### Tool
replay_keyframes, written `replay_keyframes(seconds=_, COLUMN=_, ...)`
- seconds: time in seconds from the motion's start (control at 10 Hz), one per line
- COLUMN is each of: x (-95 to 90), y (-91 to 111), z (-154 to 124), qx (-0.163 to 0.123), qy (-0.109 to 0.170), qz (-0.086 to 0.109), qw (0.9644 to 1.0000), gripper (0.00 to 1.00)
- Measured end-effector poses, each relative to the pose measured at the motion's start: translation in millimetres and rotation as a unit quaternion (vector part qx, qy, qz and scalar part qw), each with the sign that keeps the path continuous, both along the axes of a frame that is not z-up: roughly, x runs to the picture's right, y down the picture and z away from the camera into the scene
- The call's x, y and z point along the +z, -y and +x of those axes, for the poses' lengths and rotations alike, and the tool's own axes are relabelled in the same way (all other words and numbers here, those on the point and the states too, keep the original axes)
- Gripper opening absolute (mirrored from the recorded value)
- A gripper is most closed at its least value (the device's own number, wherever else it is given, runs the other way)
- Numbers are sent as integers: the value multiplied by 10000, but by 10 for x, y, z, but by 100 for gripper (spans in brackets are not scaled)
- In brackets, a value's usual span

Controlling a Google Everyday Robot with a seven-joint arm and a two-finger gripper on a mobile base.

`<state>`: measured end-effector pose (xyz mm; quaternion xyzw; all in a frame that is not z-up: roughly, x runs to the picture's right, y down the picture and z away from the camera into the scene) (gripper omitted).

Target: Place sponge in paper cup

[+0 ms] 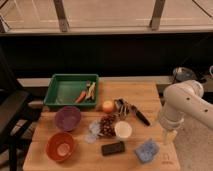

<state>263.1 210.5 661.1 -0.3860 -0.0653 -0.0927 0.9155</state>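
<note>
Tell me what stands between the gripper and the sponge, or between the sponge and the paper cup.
Nothing visible does. The gripper hangs just right of the sponge, with nothing between them. The paper cup stands up-left of the sponge across an open gap; the black block lies lower left, off that line.

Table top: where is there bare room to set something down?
Bare wood: the back right of the table, right of the green tray and behind the utensils; also the front strip between the orange bowl and the black block. Crowded: the middle, around the paper cup. The pincer hangs right of the sponge.
</note>
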Motion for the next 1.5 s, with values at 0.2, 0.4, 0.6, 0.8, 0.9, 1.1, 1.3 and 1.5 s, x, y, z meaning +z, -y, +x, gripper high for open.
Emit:
replay_keyframes(seconds=0.2, x=0, y=0, z=0, qx=0, qy=0, qz=0, qw=10000, gripper=62)
replay_keyframes(seconds=0.4, x=0, y=0, z=0, qx=0, qy=0, qz=0, qw=10000, gripper=62)
replay_keyframes(seconds=0.6, x=0, y=0, z=0, qx=0, qy=0, qz=0, qw=10000, gripper=62)
replay_keyframes(seconds=0.8, x=0, y=0, z=0, qx=0, qy=0, qz=0, qw=10000, gripper=62)
replay_keyframes(seconds=0.9, x=0, y=0, z=1, qx=-4, qy=-1, qz=1, qw=10000, gripper=62)
replay_keyframes(seconds=1.1, x=28, y=2, z=-25, qx=-189, qy=84, qz=2, qw=9998, gripper=62)
replay_keyframes(seconds=1.3, x=111, y=-93, z=-214, qx=-723, qy=475, qz=29, qw=9962, gripper=62)
replay_keyframes(seconds=1.5, x=198, y=-268, z=-310, qx=-965, qy=629, qz=71, qw=9933, gripper=62)
